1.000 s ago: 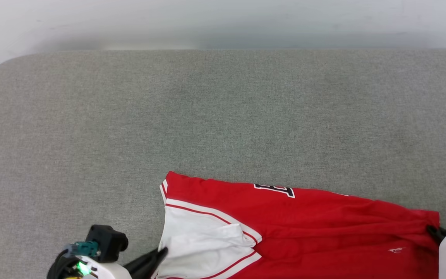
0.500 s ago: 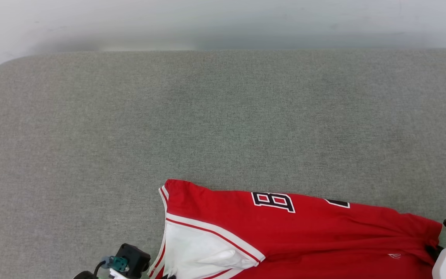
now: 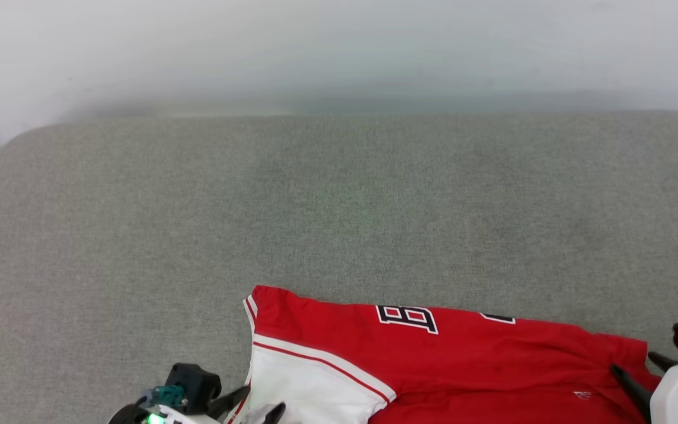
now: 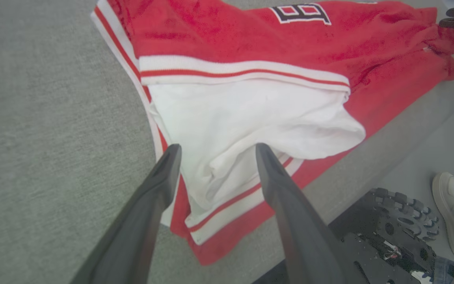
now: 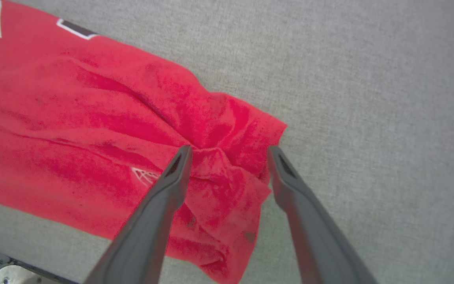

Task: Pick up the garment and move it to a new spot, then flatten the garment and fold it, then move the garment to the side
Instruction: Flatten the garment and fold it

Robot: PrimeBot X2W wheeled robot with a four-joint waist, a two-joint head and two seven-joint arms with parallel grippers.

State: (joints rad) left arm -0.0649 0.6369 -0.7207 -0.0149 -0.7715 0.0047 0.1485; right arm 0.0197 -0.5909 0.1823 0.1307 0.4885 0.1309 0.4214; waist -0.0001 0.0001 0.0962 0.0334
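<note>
The garment, a red jersey with a white sleeve and black letters, lies wrinkled along the near edge of the grey surface. My left gripper is at its left end. In the left wrist view this gripper is open, its fingers straddling the bunched white sleeve of the garment. My right gripper is at the right end. The right wrist view shows it open too, with the crumpled red corner of the garment lying between its spread fingers.
The grey cushioned surface stretches far and left of the jersey, with a pale wall behind it. Past the near edge of the surface are the robot's wheeled base and a person's white shoe.
Both grippers have gone from shut on the jersey's ends to open, and the cloth now rests on the surface. The head camera has tilted, shifting the whole picture down.
</note>
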